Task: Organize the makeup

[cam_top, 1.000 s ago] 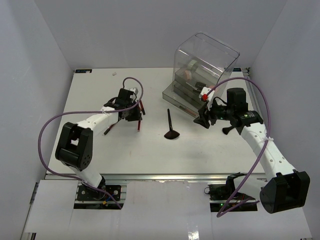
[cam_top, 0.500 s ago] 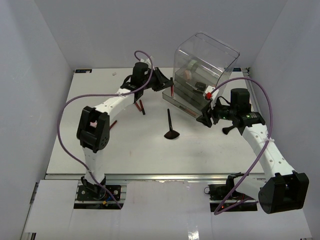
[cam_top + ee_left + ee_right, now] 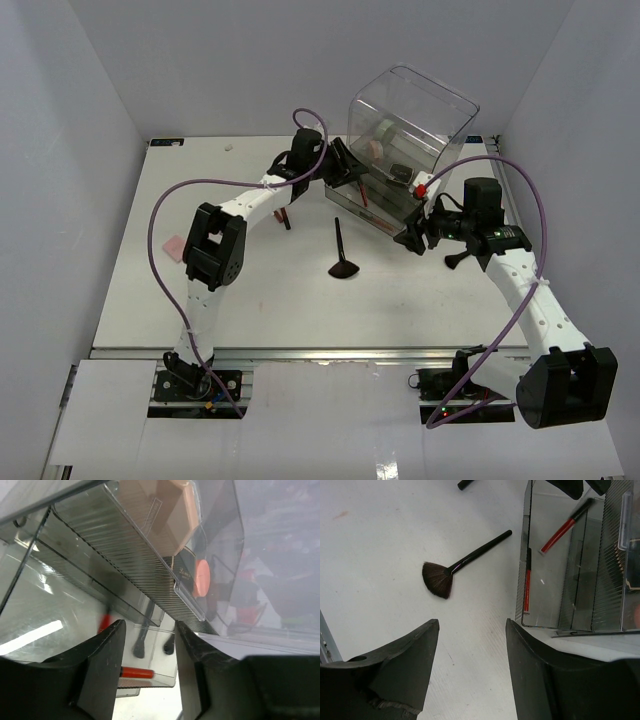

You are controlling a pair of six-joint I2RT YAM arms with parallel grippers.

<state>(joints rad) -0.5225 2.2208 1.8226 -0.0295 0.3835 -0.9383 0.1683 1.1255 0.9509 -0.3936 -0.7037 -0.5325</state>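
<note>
My left gripper (image 3: 349,172) hangs open over the pulled-out bottom drawer (image 3: 372,207) of the clear drawer box (image 3: 412,108), with nothing between its fingers (image 3: 107,650). In the left wrist view a red pencil (image 3: 135,672) lies in that drawer under the gripper (image 3: 148,626), beside dark brush ends (image 3: 140,649). A pink octagonal puff (image 3: 170,510) and a black compact (image 3: 186,570) sit in the upper drawers. The fan brush (image 3: 342,257) lies on the table. My right gripper (image 3: 412,240) is open and empty beside the drawer's front corner; its view shows the fan brush (image 3: 441,578) and two red pencils (image 3: 526,587) in the drawer.
A dark stick (image 3: 284,216) lies on the table under the left forearm. A small pink piece (image 3: 171,245) rests at the table's left. The white walls close in on three sides.
The left arm swung from the table's left-middle across to the drawer box with a red pencil, then its jaws opened and the pencil now lies in the drawer. The right arm stayed put.
</note>
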